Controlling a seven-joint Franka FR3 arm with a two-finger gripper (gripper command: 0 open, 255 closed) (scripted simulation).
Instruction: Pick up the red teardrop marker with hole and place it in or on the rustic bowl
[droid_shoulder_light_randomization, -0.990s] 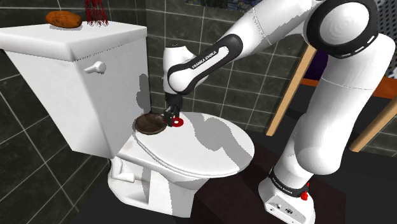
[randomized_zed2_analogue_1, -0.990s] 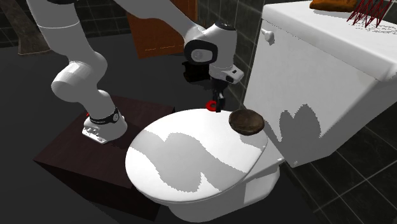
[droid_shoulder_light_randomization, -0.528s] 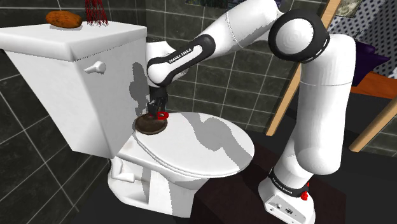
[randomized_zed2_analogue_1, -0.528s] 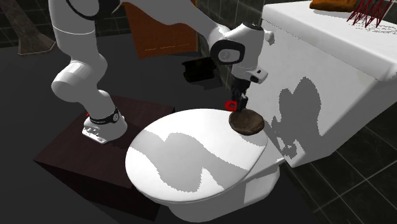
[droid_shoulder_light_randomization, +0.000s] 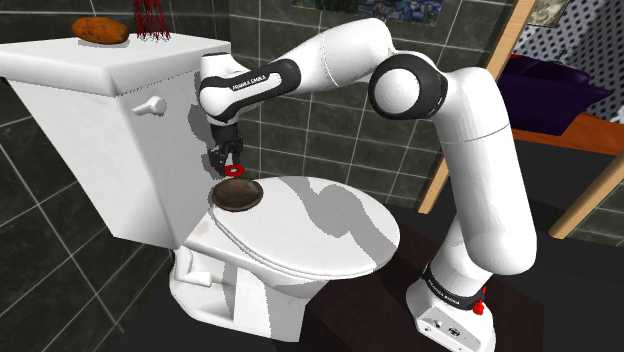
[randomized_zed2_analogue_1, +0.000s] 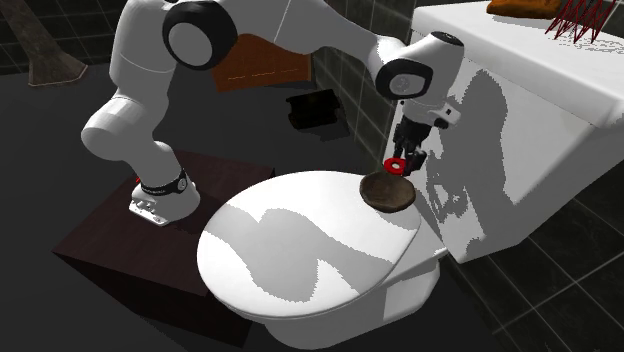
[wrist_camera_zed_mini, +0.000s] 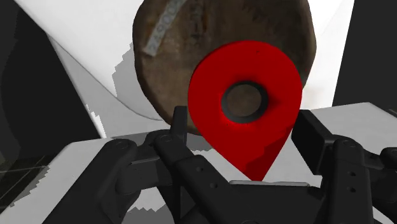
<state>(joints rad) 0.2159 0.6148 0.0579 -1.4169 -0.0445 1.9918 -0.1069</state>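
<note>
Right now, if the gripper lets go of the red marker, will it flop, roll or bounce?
Probably stiff: the red marker shows a crisp flat teardrop outline though the gripper clasps it near its pointed end. Being flat, it should not roll. Small beside the bowl, it is likely light and might skid.

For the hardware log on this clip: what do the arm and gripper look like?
The arm has white links with dark joints. A black band near the wrist bears white FRANKA EMIKA lettering; another black ring circles the base. The gripper is all black, two-fingered.
</note>
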